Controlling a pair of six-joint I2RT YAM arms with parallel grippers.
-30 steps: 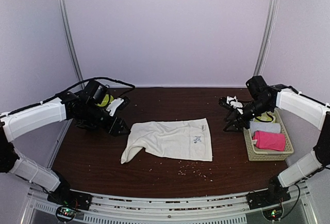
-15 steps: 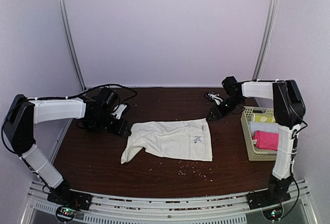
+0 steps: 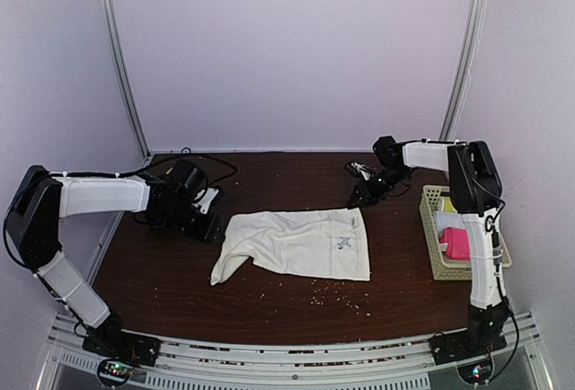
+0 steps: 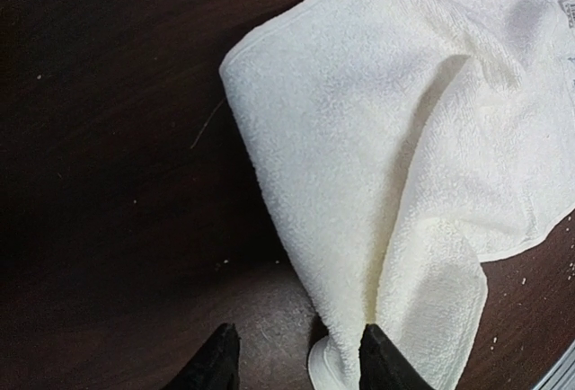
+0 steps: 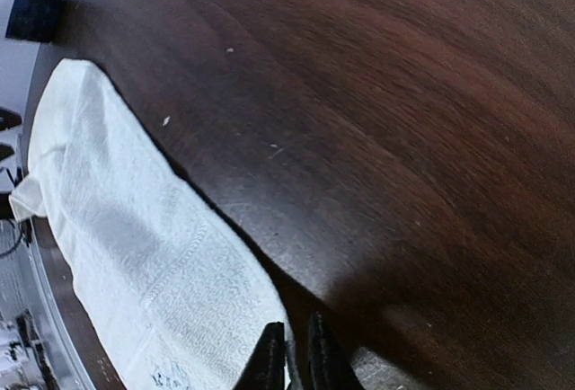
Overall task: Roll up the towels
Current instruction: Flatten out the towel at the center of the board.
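The cream towel (image 4: 386,138) is terry cloth, matt and nubbly, with a fine looped pile (its hem is a flatter, tighter weave). The table (image 5: 404,93) is dark wood grain, smooth, with a soft sheen where light falls. The pink towel (image 3: 456,243) looks like soft matt cloth. The basket (image 3: 429,228) is a pale open lattice, material unclear. The left pincer (image 4: 296,341) looks like matt black plastic, and the left arm (image 3: 99,194) has a smooth white shell.

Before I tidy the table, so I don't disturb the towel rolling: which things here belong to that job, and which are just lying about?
Job:
cream towel
pink towel
yellow-green towel

Lying about:
basket
crumbs
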